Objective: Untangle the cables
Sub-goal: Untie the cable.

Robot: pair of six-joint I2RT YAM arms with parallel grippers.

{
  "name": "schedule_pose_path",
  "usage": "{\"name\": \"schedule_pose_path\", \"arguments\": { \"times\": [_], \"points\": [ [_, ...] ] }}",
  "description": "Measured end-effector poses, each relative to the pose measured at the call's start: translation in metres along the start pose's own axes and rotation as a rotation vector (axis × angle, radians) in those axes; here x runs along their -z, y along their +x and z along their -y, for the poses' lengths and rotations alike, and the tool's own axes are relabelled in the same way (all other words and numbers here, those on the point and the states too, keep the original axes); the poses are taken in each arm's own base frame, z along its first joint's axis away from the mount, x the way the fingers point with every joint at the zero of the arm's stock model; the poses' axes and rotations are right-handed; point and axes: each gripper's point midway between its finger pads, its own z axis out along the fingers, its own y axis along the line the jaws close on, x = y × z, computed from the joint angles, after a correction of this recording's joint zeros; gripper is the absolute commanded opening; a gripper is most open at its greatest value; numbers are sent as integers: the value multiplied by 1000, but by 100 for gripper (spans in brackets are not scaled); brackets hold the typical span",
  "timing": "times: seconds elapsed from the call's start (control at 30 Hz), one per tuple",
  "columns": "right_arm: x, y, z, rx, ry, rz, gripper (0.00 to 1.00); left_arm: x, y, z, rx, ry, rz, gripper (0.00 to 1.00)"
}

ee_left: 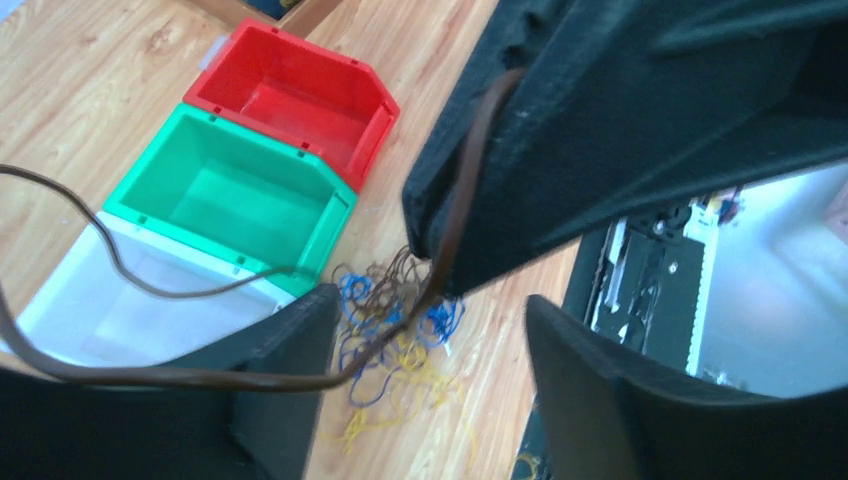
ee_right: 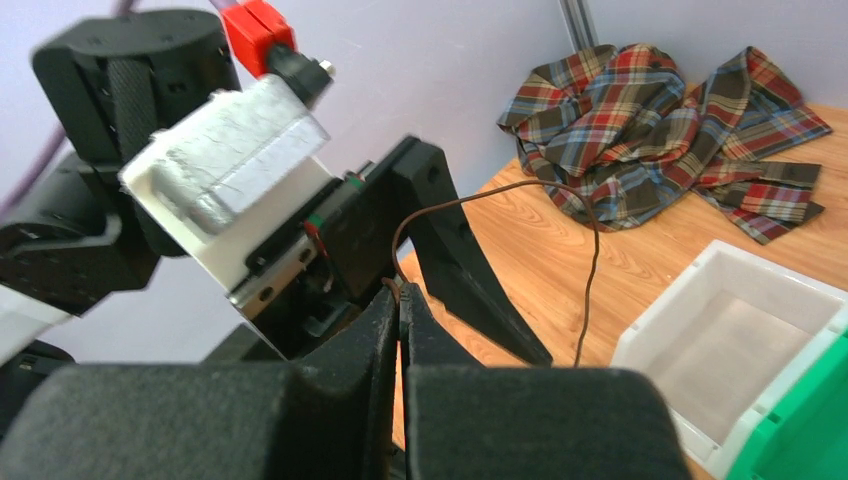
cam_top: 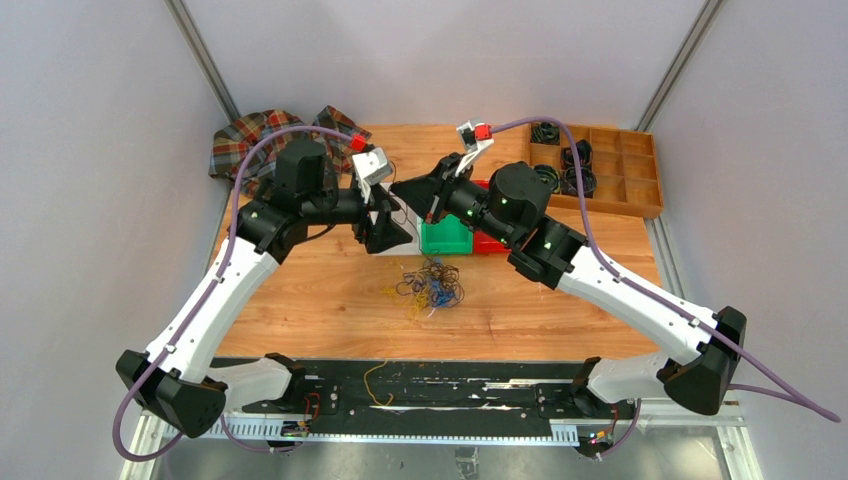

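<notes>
Nearest you, one loose yellow wire [cam_top: 367,379] curls on the black base rail [cam_top: 480,385]. Beyond it the cables [cam_top: 432,285] lie in a loose, hair-thin tangle of yellow, blue and dark loops on the wood-grain table [cam_top: 330,300]. They sit just in front of three glossy, open-topped plastic bins set side by side: a white bin [ee_left: 120,290], a green bin [ee_left: 230,195] and a red bin [ee_left: 290,100].

Above the bins your right gripper [ee_right: 400,300] is clenched, its matte black fingers pressed flat together on a single brown strand [ee_left: 200,378]. Only its own wrist view shows that pinch. The left wrist view adds that the strand sags away from it and drapes across one finger of your left gripper [ee_left: 430,305], whose jaws stand wide apart and closed on nothing.

Farthest back are a crumpled plaid cloth [cam_top: 265,140] and a compartmented wooden tray [cam_top: 640,195]. The tray's coiled black cords [cam_top: 575,158] show in the top view only.
</notes>
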Motion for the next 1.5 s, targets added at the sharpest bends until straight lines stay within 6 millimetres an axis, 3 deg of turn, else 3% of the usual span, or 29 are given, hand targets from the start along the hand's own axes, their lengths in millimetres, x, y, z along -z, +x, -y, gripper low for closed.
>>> {"name": "schedule_pose_path", "arguments": {
  "times": [0.07, 0.17, 0.27, 0.33, 0.47, 0.57, 0.67, 0.8, 0.93, 1.23, 1.37, 1.5],
  "points": [
    [-3, -2, -3, -13, -12, 15, 1, -1, 1, 0, 36, -9, 17, 51],
    [-5, -8, -7, -34, -25, 40, 1, -2, -5, -2, 64, -28, 50, 21],
    [-5, -14, -11, -47, -38, 63, 1, -1, -14, -6, 77, -55, 82, 2],
    [-5, -16, -12, -51, -43, 71, 3, -1, -18, -10, 86, -77, 98, 1],
    [-2, -17, -12, -48, -43, 83, 38, 0, -23, -17, 105, -108, 120, 1],
    [15, -12, -5, -22, -21, 88, 52, 3, -27, -20, 107, -126, 128, 1],
    [38, -3, 8, 16, 26, 94, 63, 8, -43, -21, 84, -137, 150, 1],
    [65, 20, 32, 64, 98, 74, 67, 18, -79, -19, 29, -141, 197, 1],
    [70, 62, 60, 84, 170, -16, 68, 27, -102, -12, -14, -126, 224, 1],
    [50, 147, 110, 78, 285, -242, 59, 28, -90, 1, -3, -70, 168, 1],
    [44, 171, 122, 60, 310, -297, 51, 28, -88, 4, -2, -51, 163, 1],
    [39, 183, 126, 35, 314, -313, 42, 30, -88, 9, -4, -35, 164, 1]
  ]
}}
